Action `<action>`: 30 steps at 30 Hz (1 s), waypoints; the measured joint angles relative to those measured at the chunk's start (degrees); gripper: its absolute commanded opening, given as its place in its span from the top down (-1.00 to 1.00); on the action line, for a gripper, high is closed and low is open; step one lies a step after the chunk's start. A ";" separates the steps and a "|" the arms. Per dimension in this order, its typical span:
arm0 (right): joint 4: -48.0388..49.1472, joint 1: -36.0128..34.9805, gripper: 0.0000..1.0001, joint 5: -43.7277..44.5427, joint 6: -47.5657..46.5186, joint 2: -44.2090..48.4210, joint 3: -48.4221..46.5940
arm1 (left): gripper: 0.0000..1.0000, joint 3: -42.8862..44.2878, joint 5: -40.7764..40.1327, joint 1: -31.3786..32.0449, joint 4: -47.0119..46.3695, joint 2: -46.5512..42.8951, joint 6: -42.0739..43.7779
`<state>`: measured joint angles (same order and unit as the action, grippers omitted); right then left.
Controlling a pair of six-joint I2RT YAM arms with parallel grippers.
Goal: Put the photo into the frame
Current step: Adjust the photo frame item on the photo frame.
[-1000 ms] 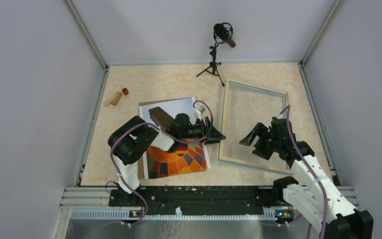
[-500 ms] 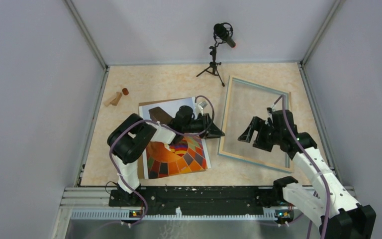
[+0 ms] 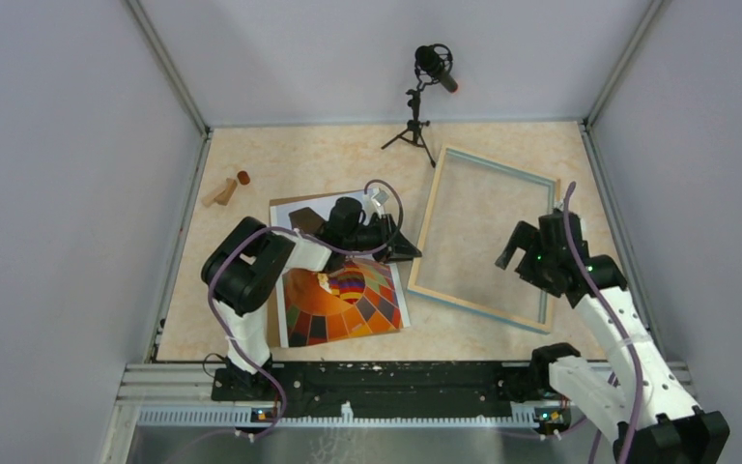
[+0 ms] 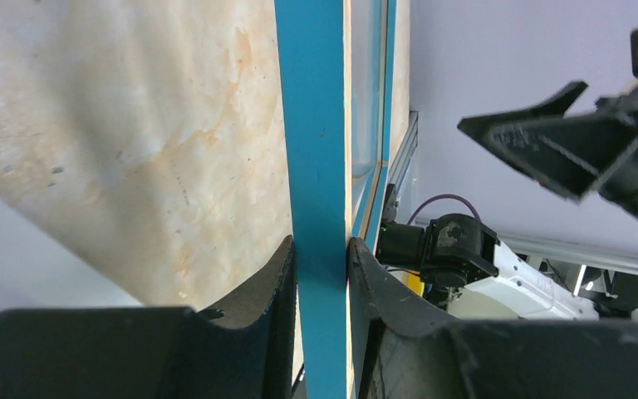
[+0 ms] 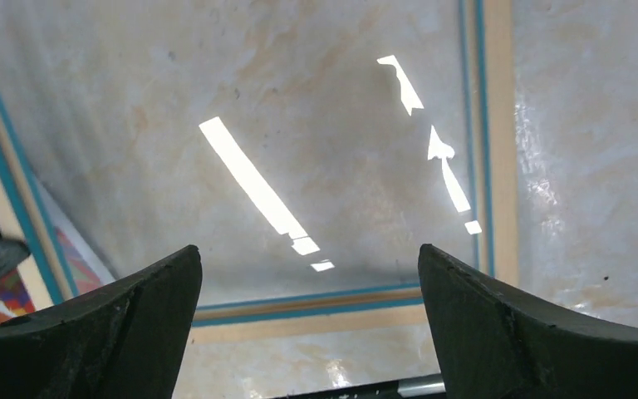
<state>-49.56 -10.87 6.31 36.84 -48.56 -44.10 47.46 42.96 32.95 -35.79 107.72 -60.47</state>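
left tool [image 3: 403,247] is out over the photo's right side, clamped on the left rail of the frame [image 3: 473,306]. the wrist view confirms it: the fingers [image 4: 257,291] are pressed against either side of the blue rail [image 4: 320,166], a tight pinch. the frame sits on the right half of the desk [image 3: 328,159], turned at an angle with its far corner toward the microphone stand [image 3: 412,129]. whether the gripped rail is raised off the desk, cannot tell from here. over on the other side, the right tool [image 3: 524,255] hangs above the frame's right portion with its fingers spread wide, nothing between them. from its own camera the tool [image 5: 307,253] looks straight down through the clear pane, ceiling lights glinting off the glass, a wood-and-blue rail [image 5: 341,312] crossing just below. the photo [image 3: 343,302] lies face up on the desk just left of the frame, balloon colours showing, with the left arm stretched across its upper part. it is outside the frame. two small wooden pieces [image 3: 220,190] rest near the far left corner, well apart from everything.
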 measured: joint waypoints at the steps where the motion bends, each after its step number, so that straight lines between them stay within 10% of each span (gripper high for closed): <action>1: 0.90 1.57 -0.97 -0.11 -0.98 -1.27 -0.02 | 1.00 -0.28 0.33 -0.44 0.33 -0.28 0.46; 11: 11.93 25.57 -0.63 -8.15 -8.00 -22.71 -4.48 | 1.00 -2.62 4.63 -3.82 1.27 -0.85 2.27; 30: 25.33 27.56 0.33 -16.63 -18.88 -47.67 -12.26 | 1.00 -3.34 7.23 -6.19 2.69 -1.11 3.61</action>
<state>-24.23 16.69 -10.33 17.96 -96.23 -56.36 44.12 50.19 26.76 -33.10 106.61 -56.86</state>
